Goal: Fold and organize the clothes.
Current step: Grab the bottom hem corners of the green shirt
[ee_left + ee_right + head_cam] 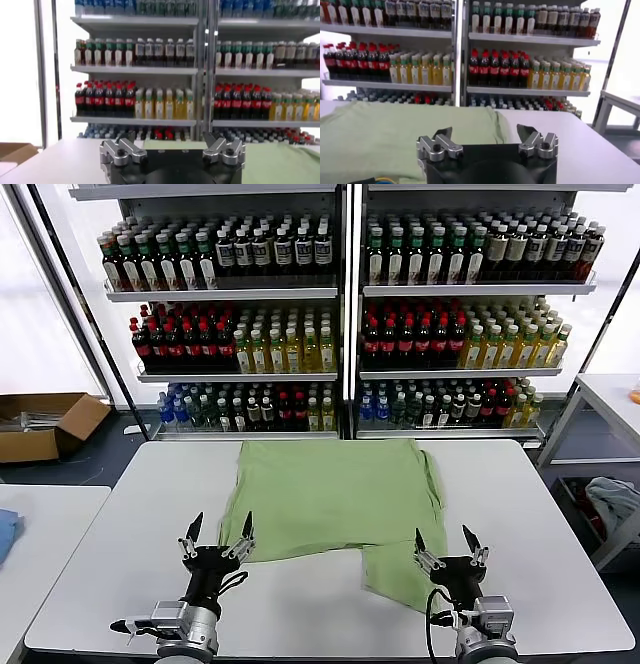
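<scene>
- On the white desk (120, 554), a light green shirt (330, 494) lies spread flat across the middle, its plain side up; no collar, buttons or print show from the head view.
- Its near right part hangs toward the front edge as a loose flap, and the fabric there is slightly rumpled.
- At the near left of the desk, the left claw (218, 535) hovers with its fingers spread wide, pinching nothing; its tips sit just beside the shirt's near left corner, and whether they touch the cloth cannot be told.
- At the near right, the right claw (448, 545) is likewise spread wide and empty, just beside the right edge of the hanging flap.
- From the left wrist view, the left claw (172, 150) shows its two finger mounts well apart, with a strip of green shirt (280, 155) on the desk surface beyond.
- From the right wrist view, the right claw (487, 145) is also open, with the green shirt (385, 135) stretching over the desk ahead of it.
- Behind the desk stand shelves (340, 289) packed with rows of bottles in dark, red, yellow and green tones.
- On the floor at the far left sits an open cardboard box (45, 424).
- A second white table (40, 529) stands to the left with a small blue cloth (6, 534) at its edge.
- Off to the right, a grey-white fabric heap (612, 499) rests on a low rack.
</scene>
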Action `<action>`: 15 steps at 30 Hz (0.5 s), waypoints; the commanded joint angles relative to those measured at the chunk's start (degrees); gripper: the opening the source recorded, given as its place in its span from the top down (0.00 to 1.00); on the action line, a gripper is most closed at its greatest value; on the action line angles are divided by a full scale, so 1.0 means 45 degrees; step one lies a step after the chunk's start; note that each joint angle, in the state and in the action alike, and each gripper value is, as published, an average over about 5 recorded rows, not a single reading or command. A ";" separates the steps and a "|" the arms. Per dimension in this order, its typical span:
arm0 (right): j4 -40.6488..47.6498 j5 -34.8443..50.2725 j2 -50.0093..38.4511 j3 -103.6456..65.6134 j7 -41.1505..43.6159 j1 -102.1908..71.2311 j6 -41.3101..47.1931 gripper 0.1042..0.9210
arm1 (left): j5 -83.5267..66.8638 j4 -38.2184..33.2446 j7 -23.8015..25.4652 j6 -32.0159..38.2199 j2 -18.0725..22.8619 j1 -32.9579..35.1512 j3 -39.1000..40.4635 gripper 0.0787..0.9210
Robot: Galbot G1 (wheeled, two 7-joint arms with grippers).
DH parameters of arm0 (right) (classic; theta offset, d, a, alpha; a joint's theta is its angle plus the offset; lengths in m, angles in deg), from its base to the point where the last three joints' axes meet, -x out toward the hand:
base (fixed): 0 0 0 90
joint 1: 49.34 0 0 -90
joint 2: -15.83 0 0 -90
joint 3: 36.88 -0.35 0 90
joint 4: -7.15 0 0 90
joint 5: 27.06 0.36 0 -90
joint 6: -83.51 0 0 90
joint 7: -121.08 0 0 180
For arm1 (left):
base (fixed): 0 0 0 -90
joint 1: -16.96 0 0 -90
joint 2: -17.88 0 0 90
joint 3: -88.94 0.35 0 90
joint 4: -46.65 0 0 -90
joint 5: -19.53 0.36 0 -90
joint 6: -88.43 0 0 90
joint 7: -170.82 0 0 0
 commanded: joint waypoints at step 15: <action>0.0080 0.1060 0.0354 0.0756 -0.1431 -0.0921 0.0741 0.12 | -0.0794 0.1296 0.0233 -0.3216 -0.1718 -0.0641 -0.0311 0.12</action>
